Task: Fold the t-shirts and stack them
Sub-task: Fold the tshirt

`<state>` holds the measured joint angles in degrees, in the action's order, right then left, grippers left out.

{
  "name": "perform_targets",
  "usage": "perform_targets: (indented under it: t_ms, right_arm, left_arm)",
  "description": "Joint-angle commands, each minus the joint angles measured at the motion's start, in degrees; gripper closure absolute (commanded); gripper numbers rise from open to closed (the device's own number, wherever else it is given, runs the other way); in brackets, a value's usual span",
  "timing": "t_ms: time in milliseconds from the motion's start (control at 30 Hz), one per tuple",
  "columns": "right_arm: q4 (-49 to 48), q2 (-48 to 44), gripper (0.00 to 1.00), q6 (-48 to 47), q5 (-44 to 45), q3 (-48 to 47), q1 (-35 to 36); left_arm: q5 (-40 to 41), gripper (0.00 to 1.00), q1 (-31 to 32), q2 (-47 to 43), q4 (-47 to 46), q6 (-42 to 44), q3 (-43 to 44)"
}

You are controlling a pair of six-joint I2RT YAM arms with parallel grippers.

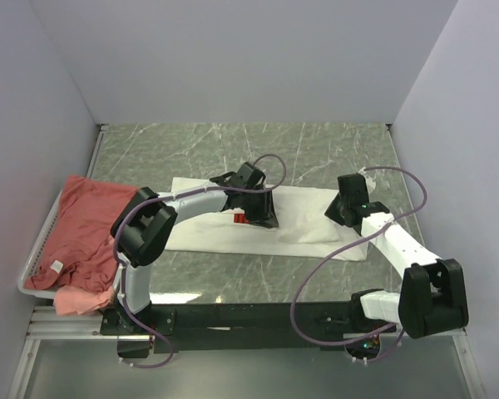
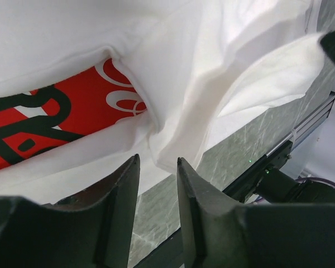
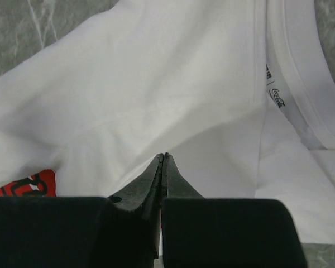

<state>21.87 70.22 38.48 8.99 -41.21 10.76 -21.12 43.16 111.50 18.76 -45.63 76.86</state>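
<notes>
The white t-shirt lies partly folded across the middle of the marble table, its red print peeking out beside my left gripper. In the left wrist view that gripper is open, nothing between its fingers, right at a folded edge of the white t-shirt near the red print. My right gripper hovers over the shirt's right end. In its own view the right gripper is shut, tips together over white cloth, with the collar to the right.
A white wire basket stands at the table's left edge, filled with crumpled salmon-red t-shirts that spill over its near side. White walls close in the table on the left, back and right. The arms' black mounting rail runs along the near edge.
</notes>
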Motion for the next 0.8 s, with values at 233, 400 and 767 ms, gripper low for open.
perform_targets:
  t_ms: [233, 400, 767]
  right_arm:
    - [-7.71, 7.21, 1.0, -2.09, -1.43, -5.19, -4.96]
    - [-8.69, 9.94, 1.0, -1.83, -2.4, -5.37, -6.11]
    - [-5.44, 7.84, 0.52, -0.25, -8.02, -7.13, -10.32]
  left_arm:
    - [0.03, 0.61, -0.35, -1.46, 0.49, 2.47, 5.23]
    - [-0.41, 0.62, -0.09, -1.2, 0.22, 2.82, 6.9]
    - [-2.96, 0.74, 3.77, 2.66, -1.8, 2.74, 10.94]
